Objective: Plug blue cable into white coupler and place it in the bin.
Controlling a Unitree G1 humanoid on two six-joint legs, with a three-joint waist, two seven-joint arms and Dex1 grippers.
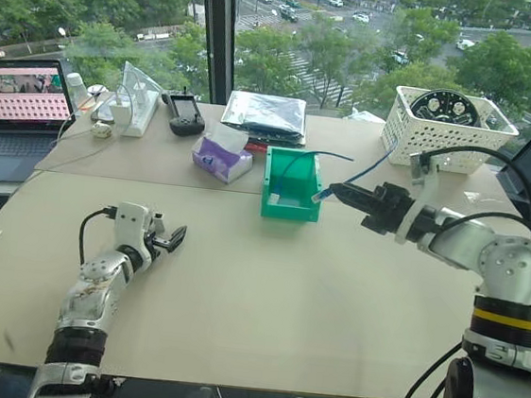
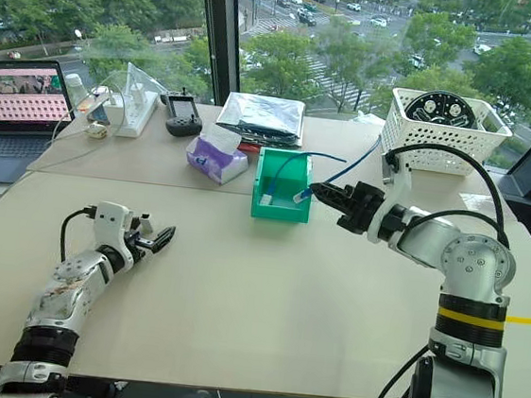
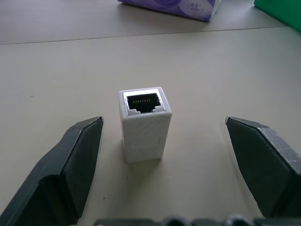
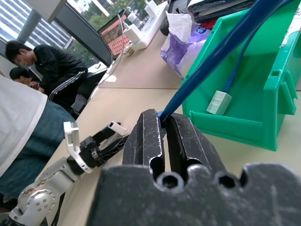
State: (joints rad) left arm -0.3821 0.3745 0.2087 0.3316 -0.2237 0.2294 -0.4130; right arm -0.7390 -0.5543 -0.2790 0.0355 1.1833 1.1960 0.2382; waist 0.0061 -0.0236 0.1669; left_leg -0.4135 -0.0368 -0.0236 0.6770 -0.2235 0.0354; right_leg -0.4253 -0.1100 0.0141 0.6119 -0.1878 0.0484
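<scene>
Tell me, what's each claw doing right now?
Left claw open around white coupler standing on table. Right claw shut on blue cable, beside green bin. Nothing blocking.

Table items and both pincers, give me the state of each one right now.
left pincer: open, straddling the coupler
white coupler: upright on table, socket up, unplugged
right pincer: shut on blue cable
blue cable: held, far end loose in the air
green bin: upright on table
laptop: open, screen lit
</scene>
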